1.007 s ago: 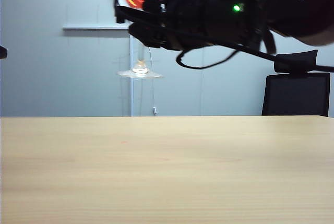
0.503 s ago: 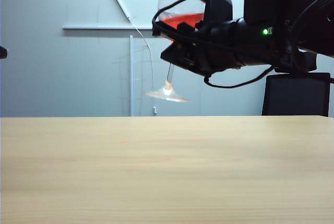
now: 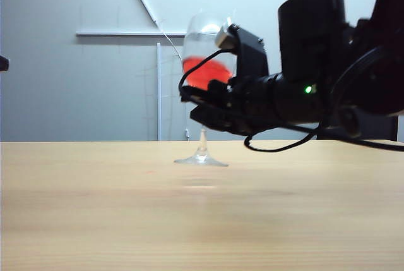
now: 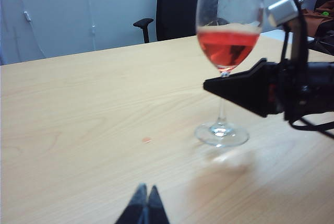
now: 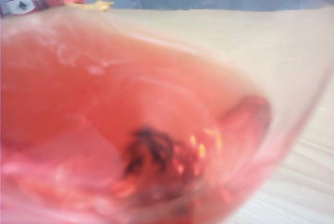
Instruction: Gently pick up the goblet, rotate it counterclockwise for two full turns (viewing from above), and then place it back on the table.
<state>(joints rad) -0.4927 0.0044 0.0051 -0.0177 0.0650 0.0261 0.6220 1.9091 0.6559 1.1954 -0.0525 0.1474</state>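
The goblet [image 3: 203, 62], a clear stemmed glass with red liquid, is held upright with its round foot [image 3: 201, 160] a little above the table [image 3: 95, 208]. My right gripper [image 3: 196, 103] is shut on the stem just under the bowl, reaching in level from the right. From the left wrist, the goblet [image 4: 228, 36] shows with the right gripper [image 4: 219, 85] round its stem. The red bowl [image 5: 156, 119] fills the right wrist view and hides that gripper's fingers. My left gripper [image 4: 147, 188] is shut and empty, well apart from the glass.
A small reddish spot [image 4: 146, 140] lies on the table [image 4: 78, 104] between the left gripper and the goblet's foot. A black office chair [image 4: 177, 4] stands beyond the far edge. A grey wall with a rail [image 3: 126, 33] is behind.
The right gripper has come down and moved right with the goblet. The glass has gone from tilted and high above the table to upright, with its foot a little above the table.
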